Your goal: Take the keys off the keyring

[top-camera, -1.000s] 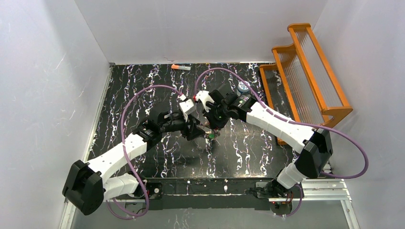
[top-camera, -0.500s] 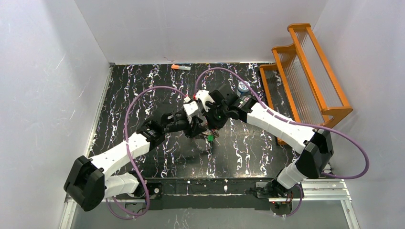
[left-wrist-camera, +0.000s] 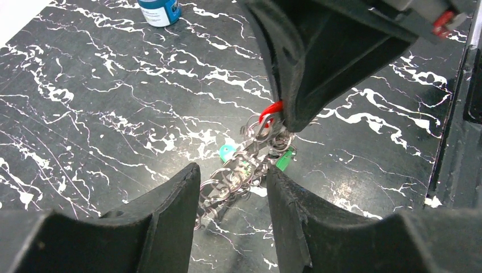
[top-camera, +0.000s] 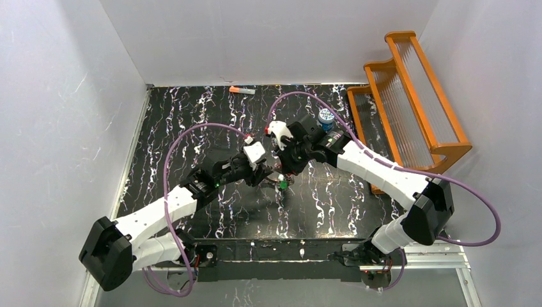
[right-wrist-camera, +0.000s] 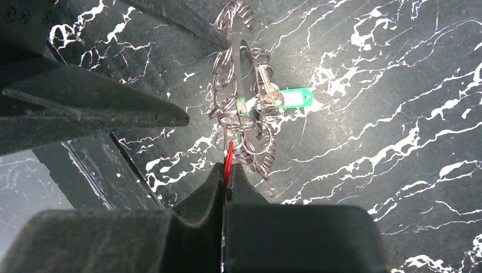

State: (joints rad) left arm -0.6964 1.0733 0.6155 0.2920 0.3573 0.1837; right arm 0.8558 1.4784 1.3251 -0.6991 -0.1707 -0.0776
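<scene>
Arms meet mid-table in top view: left claw [top-camera: 260,174] and right claw [top-camera: 282,170] tip to tip, green key [top-camera: 282,184] a speck just beside the tips, jaws unreadable. Left wrist view: keyring [left-wrist-camera: 239,175], a bunch of grey wire loops, slants from between left claw's parted fingers up to right claw; grip on it cannot be told. Second green key [left-wrist-camera: 227,151] shows only here. Right wrist view: right claw pinched narrow on red key [right-wrist-camera: 229,154]; keyring runs straight out from its tips, green key jutting sideways.
</scene>
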